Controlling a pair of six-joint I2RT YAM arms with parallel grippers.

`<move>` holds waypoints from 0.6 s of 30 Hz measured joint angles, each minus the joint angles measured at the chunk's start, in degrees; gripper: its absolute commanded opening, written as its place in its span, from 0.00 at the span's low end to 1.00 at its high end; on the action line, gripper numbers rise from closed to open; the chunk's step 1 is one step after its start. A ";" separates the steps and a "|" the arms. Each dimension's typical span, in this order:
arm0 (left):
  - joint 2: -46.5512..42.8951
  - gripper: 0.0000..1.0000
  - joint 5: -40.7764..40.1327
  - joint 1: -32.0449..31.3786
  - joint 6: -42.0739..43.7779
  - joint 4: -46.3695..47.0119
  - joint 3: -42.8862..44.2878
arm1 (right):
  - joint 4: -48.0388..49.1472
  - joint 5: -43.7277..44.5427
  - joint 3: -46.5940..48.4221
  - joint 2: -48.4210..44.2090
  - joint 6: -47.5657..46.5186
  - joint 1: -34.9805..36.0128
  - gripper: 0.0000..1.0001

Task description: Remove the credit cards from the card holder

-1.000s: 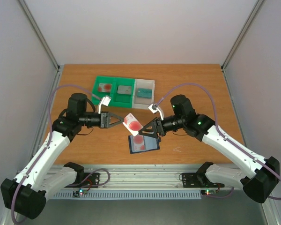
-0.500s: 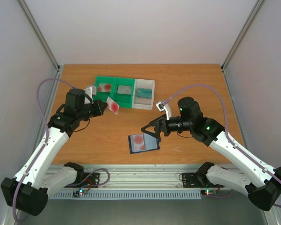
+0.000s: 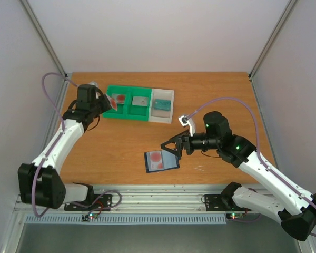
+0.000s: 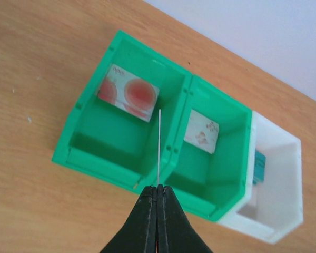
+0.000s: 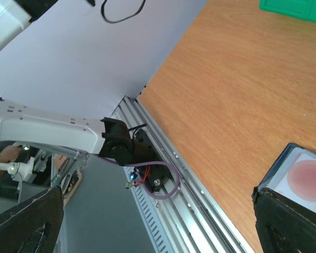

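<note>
my left pincer (image 4: 158, 188) clenched a credit card (image 4: 159, 147) over the green tray (image 4: 102, 164); my right pincer (image 3: 170, 149) gaped near the card holder (image 3: 167, 163).

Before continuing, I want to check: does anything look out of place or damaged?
Nothing looks spilled or damaged. Only the card holder lies slightly askew on the table, with one credit card in it.

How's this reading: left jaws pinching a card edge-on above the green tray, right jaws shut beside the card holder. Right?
Not quite: the right jaws are wide open, not shut. The right wrist view shows them spread to opposite edges of the frame, beside the card holder. The rest stands: the left jaws pinch a card edge-on above the green tray.
</note>
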 measured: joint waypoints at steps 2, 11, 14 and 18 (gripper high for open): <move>3.63 0.00 -0.96 0.44 -0.20 1.51 2.05 | 0.28 -0.07 -0.46 -0.24 0.48 0.00 0.99; 16.00 0.00 -3.32 2.75 -0.48 8.37 9.86 | 0.35 0.00 -1.75 -2.58 1.66 0.00 0.98; 19.08 0.00 -2.95 3.54 -1.29 10.69 10.25 | 0.33 -0.02 -1.75 -3.02 1.81 0.00 0.98; 23.19 0.01 -1.81 3.96 -1.49 11.78 11.72 | 0.20 0.02 -1.75 -3.41 1.86 0.00 0.98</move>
